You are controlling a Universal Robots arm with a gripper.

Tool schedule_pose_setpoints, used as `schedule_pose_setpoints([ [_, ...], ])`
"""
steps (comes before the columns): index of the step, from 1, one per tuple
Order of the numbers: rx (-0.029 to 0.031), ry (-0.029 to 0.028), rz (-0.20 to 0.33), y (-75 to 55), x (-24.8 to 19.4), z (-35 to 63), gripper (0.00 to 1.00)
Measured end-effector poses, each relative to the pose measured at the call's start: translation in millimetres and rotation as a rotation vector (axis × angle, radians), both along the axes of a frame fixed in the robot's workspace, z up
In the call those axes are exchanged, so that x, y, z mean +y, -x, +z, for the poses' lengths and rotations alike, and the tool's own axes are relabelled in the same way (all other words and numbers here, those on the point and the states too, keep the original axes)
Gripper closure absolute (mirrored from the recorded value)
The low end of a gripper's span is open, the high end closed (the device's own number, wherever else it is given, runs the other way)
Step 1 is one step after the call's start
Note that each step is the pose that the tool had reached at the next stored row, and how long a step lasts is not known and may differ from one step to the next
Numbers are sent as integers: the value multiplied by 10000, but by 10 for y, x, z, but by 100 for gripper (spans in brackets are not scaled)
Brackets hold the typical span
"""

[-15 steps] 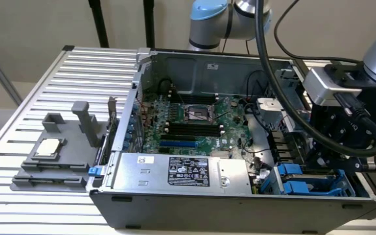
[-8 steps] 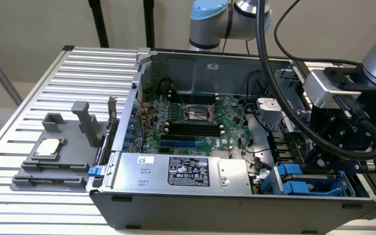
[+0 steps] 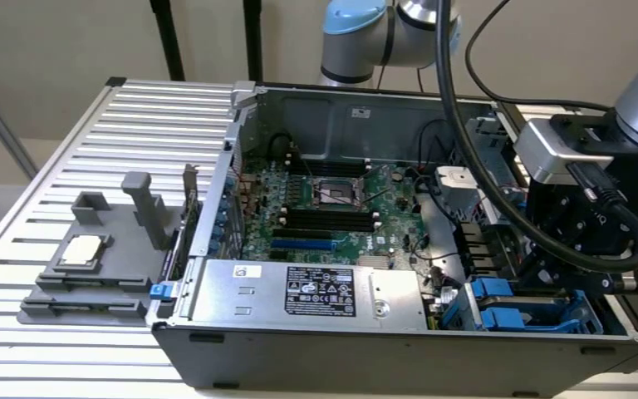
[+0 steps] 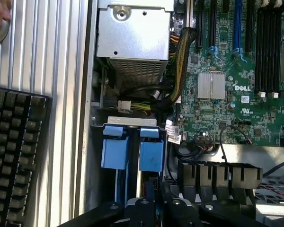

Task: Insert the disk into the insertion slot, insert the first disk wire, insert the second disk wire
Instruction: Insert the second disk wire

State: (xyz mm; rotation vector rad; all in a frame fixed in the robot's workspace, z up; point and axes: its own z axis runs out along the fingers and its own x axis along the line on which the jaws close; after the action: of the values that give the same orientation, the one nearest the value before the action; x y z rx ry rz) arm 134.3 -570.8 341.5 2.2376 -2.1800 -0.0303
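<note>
Down at the case's front corner, on the exterior view's right, the silver-grey disk in its bright blue plastic carrier (image 3: 515, 309) sits edge-up in the grey-metal insertion slot (image 3: 541, 320), blue tabs (image 4: 132, 149) showing; looks mostly or fully seated. Black gripper (image 4: 154, 201) hangs right above it; the jaws stand nearly closed. No wire visibly plugged into the disk, so both wire steps look undone. Yellow-black cable bundle (image 4: 180, 61) lies nearby beside the silver box power supply (image 3: 308, 293).

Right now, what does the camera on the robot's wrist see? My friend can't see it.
The gripper hangs just above two blue plastic drive carriers standing in the insertion slot at the edge of an open computer case. Beside them lie the green motherboard, a silver power supply box and bundled cables.
</note>
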Motion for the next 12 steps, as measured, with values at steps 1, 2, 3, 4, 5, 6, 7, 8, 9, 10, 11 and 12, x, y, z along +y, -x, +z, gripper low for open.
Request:
schedule_pose_setpoints([
  [1,0,-1,0,0,0,0,84],
  [2,0,-2,0,0,0,0,84],
  [3,0,-2,0,0,1,1,84],
  [4,0,-2,0,0,2,1,84],
  [5,0,-2,0,0,4,1,84],
  [6,0,-4,1,0,5,0,84],
  [7,0,-11,1,0,6,-3,84],
  [8,0,-9,0,0,7,-3,84],
  [9,0,-6,1,0,7,-2,84],
  [10,0,-3,0,0,8,0,84],
  [11,0,-1,0,0,8,1,84],
  [12,0,0,0,0,7,1,84],
])
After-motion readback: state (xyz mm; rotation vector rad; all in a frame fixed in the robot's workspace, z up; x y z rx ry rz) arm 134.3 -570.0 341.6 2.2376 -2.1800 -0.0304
